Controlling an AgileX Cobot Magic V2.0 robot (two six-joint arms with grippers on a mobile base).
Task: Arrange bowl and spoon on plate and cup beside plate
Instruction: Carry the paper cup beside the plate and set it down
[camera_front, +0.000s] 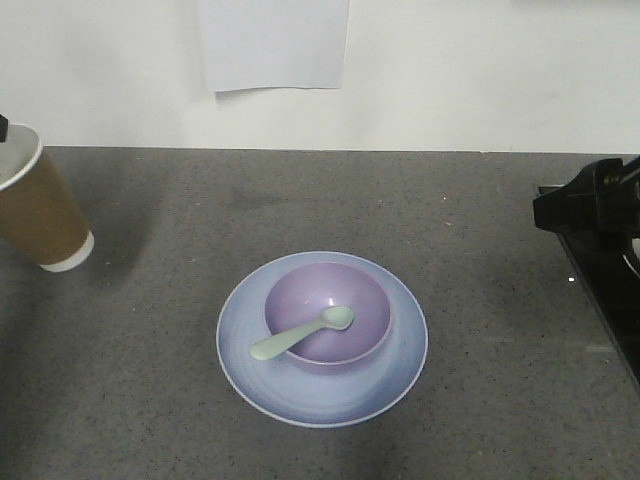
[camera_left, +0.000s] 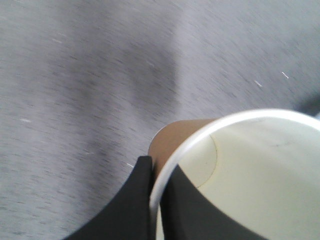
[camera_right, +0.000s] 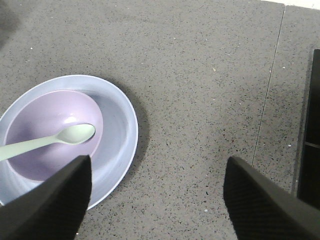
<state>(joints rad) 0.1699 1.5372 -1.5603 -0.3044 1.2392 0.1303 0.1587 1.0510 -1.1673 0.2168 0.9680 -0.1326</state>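
Observation:
The lavender bowl (camera_front: 327, 314) sits on the pale blue plate (camera_front: 322, 390) at the table's middle, and the mint-green spoon (camera_front: 303, 333) lies in the bowl, handle pointing front-left. At the far left the brown paper cup (camera_front: 38, 213) hangs tilted above the table. My left gripper (camera_left: 158, 172) is shut on the cup (camera_left: 240, 170), one finger inside the rim and one outside. My right gripper (camera_right: 157, 167) is open over bare table to the right of the plate (camera_right: 117, 135), bowl (camera_right: 47, 137) and spoon (camera_right: 55, 138). In the front view it shows only as a black body at the right edge (camera_front: 590, 205).
The table is dark grey speckled stone (camera_front: 470, 250). A white wall with a sheet of paper (camera_front: 272, 42) runs along the back. A black frame (camera_right: 307, 130) stands along the right edge of the table.

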